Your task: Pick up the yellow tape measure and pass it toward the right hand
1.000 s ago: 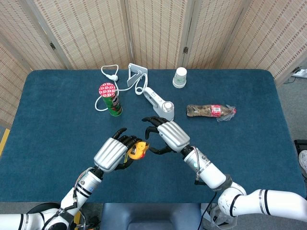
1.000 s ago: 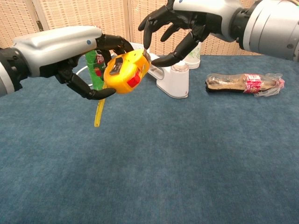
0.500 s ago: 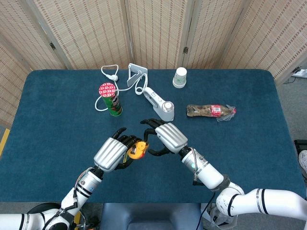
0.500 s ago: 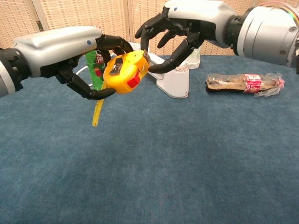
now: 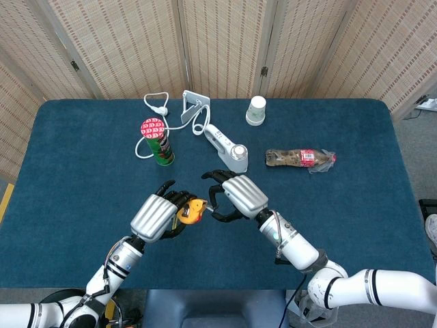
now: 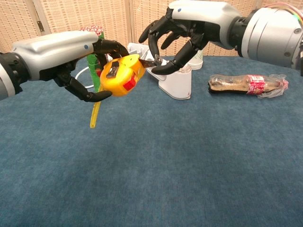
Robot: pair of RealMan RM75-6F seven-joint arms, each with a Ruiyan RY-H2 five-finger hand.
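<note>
The yellow tape measure with a red button is held above the blue table in the grip of my left hand. A short yellow strip of blade hangs down below it. In the head view the tape measure shows between my left hand and my right hand. My right hand hovers just right of the case with fingers spread and curled, pinching the dark metal tab that sticks out of it. Its fingertips are very near the case's upper right edge; whether they touch it is unclear.
A green can with a red lid stands behind my left hand. A white device, a paper cup, a crushed plastic bottle, a white cable and a metal stand lie farther back.
My left hand has drawn slightly left and tilted the tape measure. My right hand's fingers are now farther from the case's right side.
</note>
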